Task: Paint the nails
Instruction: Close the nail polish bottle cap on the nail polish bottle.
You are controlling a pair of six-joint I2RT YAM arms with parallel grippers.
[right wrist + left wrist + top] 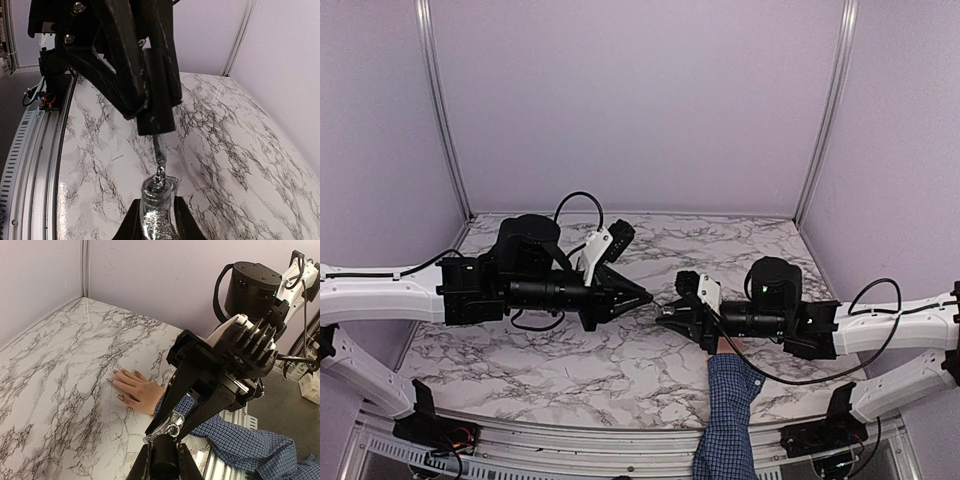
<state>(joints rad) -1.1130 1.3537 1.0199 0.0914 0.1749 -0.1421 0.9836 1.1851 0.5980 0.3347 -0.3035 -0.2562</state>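
Currently we see the right claw [156, 222] clamping the small glass bottle of silver polish [157, 202] so the left claw [164, 461], gripping the dark cap [156, 117], can load its brush [160, 167]; the nails [115, 371] of the pale hand [139, 389] lie on the marble surface [60, 365] nearby.

I have both arms stretched inward from their sides, forearms roughly level, so that the two grippers meet nearly tip to tip in the middle. My left arm [380, 295] points its left gripper [642, 297] to the right, jaws clamped on a dark brush cap [156, 120]. My right arm [900, 325] points its right gripper [667, 318] to the left, slightly nearer the bases, jaws closed round a small glass bottle [157, 202] held upright just under that cap.
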